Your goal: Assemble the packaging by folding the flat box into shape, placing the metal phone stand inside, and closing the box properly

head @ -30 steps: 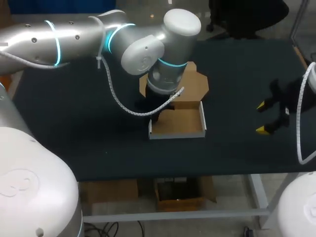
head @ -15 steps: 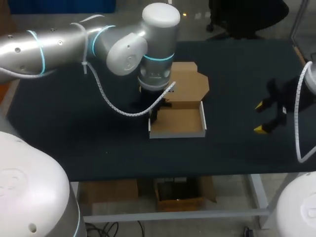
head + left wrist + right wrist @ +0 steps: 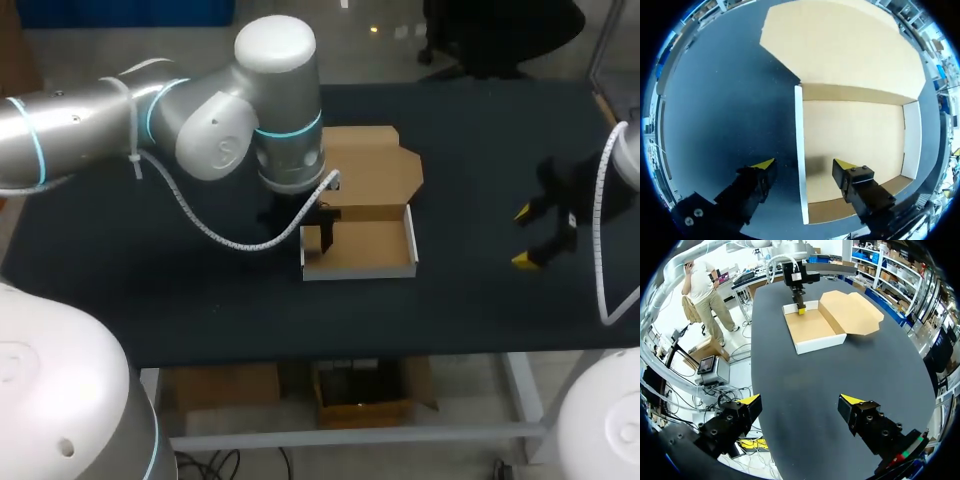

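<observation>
Partly done: tray standing, stand and lid not yet dealt with

Broadly, the black table (image 3: pixel 480 150) carries one task item in view, the cardboard box (image 3: pixel 365 245), which sits near the table's middle. Its tray has white walls raised on the sides that show. Its lid (image 3: pixel 375 170) lies flat on the table behind the tray, joined along the back edge. I judge the folding largely finished, though the tray corners are too small to check for locking. The metal phone stand shows in none of the views and the tray floor is bare, so placing the stand and closing the lid are both left.

As for room, the table has broad bare cloth on both sides of the box and in front of it. The flat lid takes up the space behind the tray, and its angled corners reach toward the far edge. The left arm (image 3: pixel 100 130) crosses above the table's left half and hangs over the tray's left side.

The left gripper (image 3: pixel 802 165) is spread wide and straddles the tray's left wall (image 3: pixel 799 125), with one fingertip outside and one inside. A gap shows on each side, so it grips nothing. The right gripper (image 3: pixel 801 400) hovers over bare cloth well to the right of the box, also spread wide and empty, with a free path toward the tray's right wall (image 3: pixel 910 135).
</observation>
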Tool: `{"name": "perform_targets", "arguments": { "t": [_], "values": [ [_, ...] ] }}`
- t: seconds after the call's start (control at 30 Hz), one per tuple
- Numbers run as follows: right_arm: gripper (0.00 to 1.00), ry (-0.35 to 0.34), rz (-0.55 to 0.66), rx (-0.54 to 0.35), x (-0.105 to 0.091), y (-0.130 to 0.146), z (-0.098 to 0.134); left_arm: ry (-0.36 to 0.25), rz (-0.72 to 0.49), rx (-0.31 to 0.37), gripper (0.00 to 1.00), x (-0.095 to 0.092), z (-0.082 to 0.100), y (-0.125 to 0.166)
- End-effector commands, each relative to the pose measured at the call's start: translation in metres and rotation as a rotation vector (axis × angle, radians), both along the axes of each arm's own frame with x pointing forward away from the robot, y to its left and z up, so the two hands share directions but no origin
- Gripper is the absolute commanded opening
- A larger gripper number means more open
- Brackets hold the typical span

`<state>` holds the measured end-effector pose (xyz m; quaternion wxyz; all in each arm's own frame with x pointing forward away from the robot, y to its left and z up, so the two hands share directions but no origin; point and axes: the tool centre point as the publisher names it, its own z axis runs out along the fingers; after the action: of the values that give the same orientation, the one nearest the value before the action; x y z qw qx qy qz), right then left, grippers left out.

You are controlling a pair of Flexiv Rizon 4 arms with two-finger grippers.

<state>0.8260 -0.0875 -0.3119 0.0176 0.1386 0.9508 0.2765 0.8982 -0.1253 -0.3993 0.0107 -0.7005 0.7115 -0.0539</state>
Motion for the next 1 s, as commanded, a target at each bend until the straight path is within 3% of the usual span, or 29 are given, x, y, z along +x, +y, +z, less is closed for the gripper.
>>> {"name": "perform_targets", "arguments": {
  "t": [0.03,0.33,0.4,0.6,1.0],
  "values": [
    [1.0,0.001,0.001,0.004,0.001,-0.001,0.001,-0.072,-0.044,-0.149,1.0,-0.017,0.019,0.014],
    [1.0,0.001,-0.019,0.013,-0.001,-0.005,0.002,-0.146,-0.273,-0.456,1.0,-0.05,0.073,0.038],
    [1.0,-0.001,-0.025,0.014,-0.002,-0.005,0.003,-0.172,-0.315,-0.493,1.0,-0.06,0.083,0.044],
    [1.0,-0.002,-0.046,0.023,-0.003,-0.007,0.006,-0.208,-0.382,-0.554,1.0,-0.08,0.107,0.06],
    [1.0,0.052,-0.129,0.041,-0.007,-0.015,0.011,-0.228,-0.455,-0.615,1.0,-0.1,0.13,0.083]
  ]
}}
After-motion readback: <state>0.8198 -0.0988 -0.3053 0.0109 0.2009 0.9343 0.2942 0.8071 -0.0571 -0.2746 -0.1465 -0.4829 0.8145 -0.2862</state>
